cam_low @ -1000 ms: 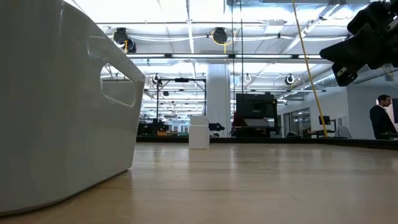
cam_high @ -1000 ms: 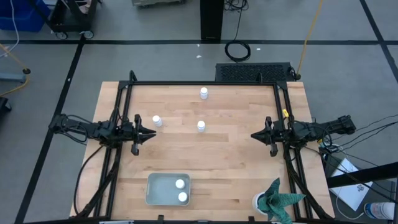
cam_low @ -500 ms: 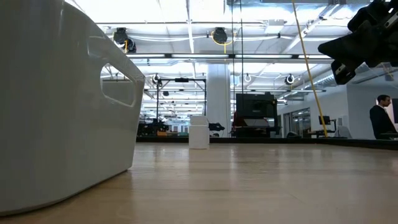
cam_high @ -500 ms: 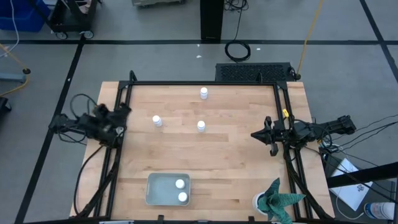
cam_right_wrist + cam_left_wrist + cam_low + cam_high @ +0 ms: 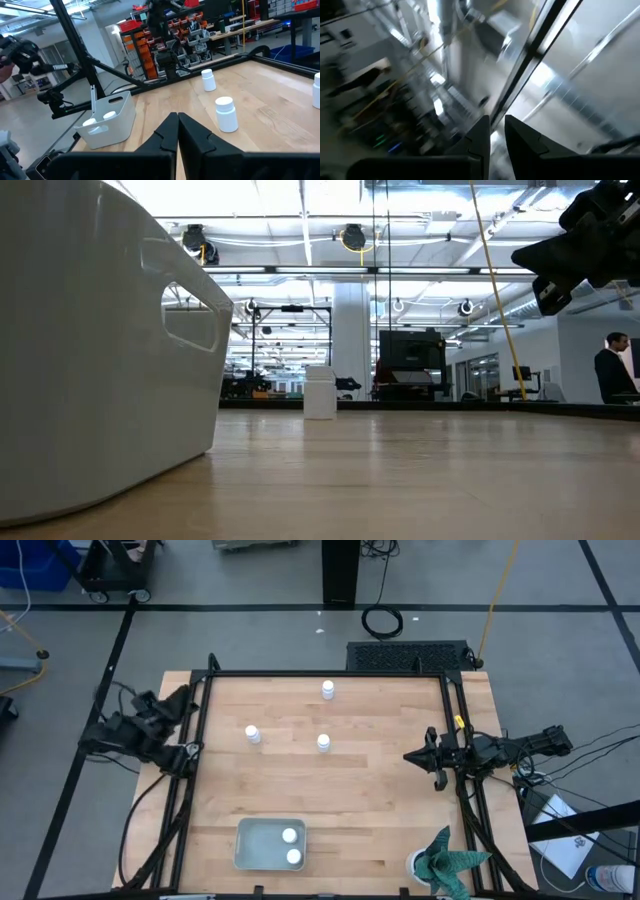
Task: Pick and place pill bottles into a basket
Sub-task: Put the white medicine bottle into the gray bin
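Observation:
Three white pill bottles stand upright on the wooden table: one at the far middle (image 5: pixel 327 689), one left of centre (image 5: pixel 252 734), one at the centre (image 5: pixel 323 742). The pale basket (image 5: pixel 250 850) sits at the near left and holds two more bottles (image 5: pixel 289 836) (image 5: pixel 294 856). My left gripper (image 5: pixel 183 695) is off the table's left edge, tipped upward, slightly open and empty; its wrist view (image 5: pixel 496 134) shows only the room's ceiling. My right gripper (image 5: pixel 408 755) hovers shut and empty at the table's right edge, pointing at the centre bottle (image 5: pixel 226 114).
A green-and-white object (image 5: pixel 445 862) lies at the near right corner. A black metal frame (image 5: pixel 320 673) runs along the table's far, left and right edges. In the low view the basket wall (image 5: pixel 100 350) fills the left side, with one bottle (image 5: pixel 320 392) beyond it.
My left gripper has drawn back from over the table's left part to beyond its left edge, and has swung toward the far side and tipped upward. The bottles and the basket have stayed where they were.

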`<state>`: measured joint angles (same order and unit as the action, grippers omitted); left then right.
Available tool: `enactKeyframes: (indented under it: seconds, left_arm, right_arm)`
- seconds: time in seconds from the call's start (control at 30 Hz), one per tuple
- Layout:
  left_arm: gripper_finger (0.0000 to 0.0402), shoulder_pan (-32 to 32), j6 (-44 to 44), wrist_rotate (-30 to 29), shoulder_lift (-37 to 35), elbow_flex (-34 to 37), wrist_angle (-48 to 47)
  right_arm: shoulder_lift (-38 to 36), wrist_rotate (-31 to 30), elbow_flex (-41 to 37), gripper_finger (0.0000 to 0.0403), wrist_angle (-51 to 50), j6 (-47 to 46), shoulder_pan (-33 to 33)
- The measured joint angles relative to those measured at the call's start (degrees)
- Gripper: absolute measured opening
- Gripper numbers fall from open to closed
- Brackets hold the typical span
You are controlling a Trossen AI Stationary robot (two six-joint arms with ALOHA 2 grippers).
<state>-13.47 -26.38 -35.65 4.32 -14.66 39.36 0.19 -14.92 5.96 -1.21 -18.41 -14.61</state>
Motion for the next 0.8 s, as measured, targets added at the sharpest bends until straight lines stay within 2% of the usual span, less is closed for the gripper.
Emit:
enactKeyframes:
  seconds: [0.13, 0.33, 0.5, 0.6, 0.73, 0.8]
  left_arm:
    - [0.0083, 0.00, -2.46, -2.53, 6.00, -14.30, -28.97]
    - [0.0176, 0.01, -4.58, -9.87, 18.08, -34.31, -54.86]
    - [0.0253, 0.85, -15.33, -13.81, 29.63, -48.33, -76.95]
    - [0.0279, 4.09, -21.12, -10.25, 37.28, -54.96, -87.97]
    - [0.0285, 11.62, -29.05, -0.47, 45.90, -61.66, -102.49]
    - [0.0281, 16.33, -31.98, 6.33, 49.37, -63.73, -108.77]
  right_arm:
    - [0.00, 0.00, 0.04, 0.0004, 0.06, 0.00, 0.00]
    - [0.00, 0.00, 0.09, 0.0002, 0.07, 0.00, 0.00]
    - [0.00, 0.00, 0.09, 0.0004, 0.07, 0.00, 0.00]
    - [0.00, 0.00, 0.09, 0.0004, 0.07, 0.00, 0.00]
    - [0.00, 0.02, 0.09, 0.0004, 0.07, 0.01, 0.00]
    - [0.00, 0.01, 0.09, 0.0004, 0.07, 0.00, 0.00]
